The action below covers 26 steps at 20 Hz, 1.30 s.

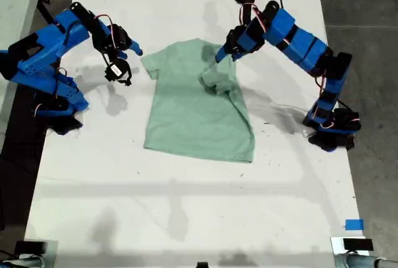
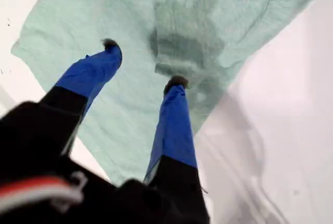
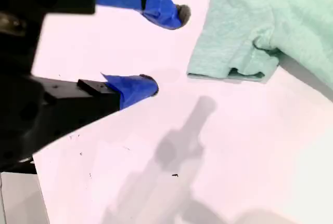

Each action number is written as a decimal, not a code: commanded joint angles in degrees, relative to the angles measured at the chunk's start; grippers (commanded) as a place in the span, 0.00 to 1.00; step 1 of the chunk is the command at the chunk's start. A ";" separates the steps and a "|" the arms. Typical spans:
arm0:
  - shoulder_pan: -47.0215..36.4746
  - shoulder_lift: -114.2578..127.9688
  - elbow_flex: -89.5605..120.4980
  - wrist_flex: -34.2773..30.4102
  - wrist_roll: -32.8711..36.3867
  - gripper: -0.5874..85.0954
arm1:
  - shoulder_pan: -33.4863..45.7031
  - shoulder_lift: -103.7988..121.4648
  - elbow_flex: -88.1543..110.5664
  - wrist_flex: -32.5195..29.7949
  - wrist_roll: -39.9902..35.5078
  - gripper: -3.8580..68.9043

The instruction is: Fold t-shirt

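Observation:
The pale mint-green t-shirt point(image 1: 196, 109) lies flat on the white table point(image 1: 186, 206), neck toward the far end. Its sleeve point(image 1: 217, 81) on the exterior view's right is folded in over the body and looks bunched. My first gripper point(image 1: 225, 50) hovers open over that shoulder; in the first wrist view its fingers straddle the folded sleeve point(image 2: 208, 31) above the cloth point(image 2: 130, 5), and my first gripper point(image 2: 144, 64) holds nothing. My second gripper point(image 1: 127, 64) stands open over bare table beside the other sleeve point(image 3: 234, 52), apart from it; my second gripper point(image 3: 166, 50) is empty.
Both arm bases stand at the table's long edges, one point(image 1: 59, 103) at the exterior view's left and one point(image 1: 329, 128) at its right. A blue tape square point(image 1: 354, 224) marks the near right of the exterior view. Dark floor borders the table.

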 commanded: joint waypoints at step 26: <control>-6.86 -56.43 -43.77 5.54 3.78 0.01 | -2.55 22.15 19.42 -2.99 3.08 0.25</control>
